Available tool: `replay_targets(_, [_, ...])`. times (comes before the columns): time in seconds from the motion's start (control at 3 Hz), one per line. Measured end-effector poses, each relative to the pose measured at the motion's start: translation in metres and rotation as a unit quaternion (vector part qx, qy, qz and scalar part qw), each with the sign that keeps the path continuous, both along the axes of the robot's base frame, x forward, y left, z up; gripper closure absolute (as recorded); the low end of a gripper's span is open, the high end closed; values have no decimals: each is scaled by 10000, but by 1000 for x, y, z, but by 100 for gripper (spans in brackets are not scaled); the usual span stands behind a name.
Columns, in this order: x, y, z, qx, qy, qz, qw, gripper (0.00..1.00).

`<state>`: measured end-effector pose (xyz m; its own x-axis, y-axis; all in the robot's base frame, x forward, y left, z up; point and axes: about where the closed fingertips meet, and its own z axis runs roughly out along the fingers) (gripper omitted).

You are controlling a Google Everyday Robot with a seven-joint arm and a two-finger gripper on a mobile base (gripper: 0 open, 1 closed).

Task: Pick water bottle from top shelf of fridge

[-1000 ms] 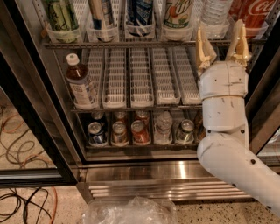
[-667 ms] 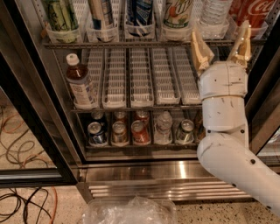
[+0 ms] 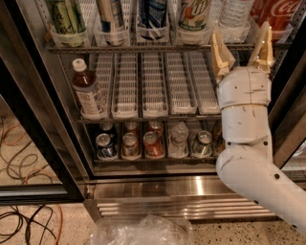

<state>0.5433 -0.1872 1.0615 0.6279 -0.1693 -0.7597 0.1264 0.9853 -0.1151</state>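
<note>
In the camera view, the fridge was seen with its racks stocked. On the top shelf, tall soda bottles were held in plastic lane fronts, and the water bottle was placed near the right end, beside a red cola bottle. A brown-drink bottle was stood in the white slatted lanes; cans were kept below. The gripper was raised just below the water bottle, fingers spread apart, nothing held. Compared with a second before, the fingers were spread slightly wider; the bottles were unmoved.
</note>
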Motion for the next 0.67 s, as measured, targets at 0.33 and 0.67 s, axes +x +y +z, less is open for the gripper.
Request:
replay_targets(0.33, [28,0,8,-140,-87,27,9999,32])
replay_targets(0.67, [35,0,12,-151,-146,23,9998,33])
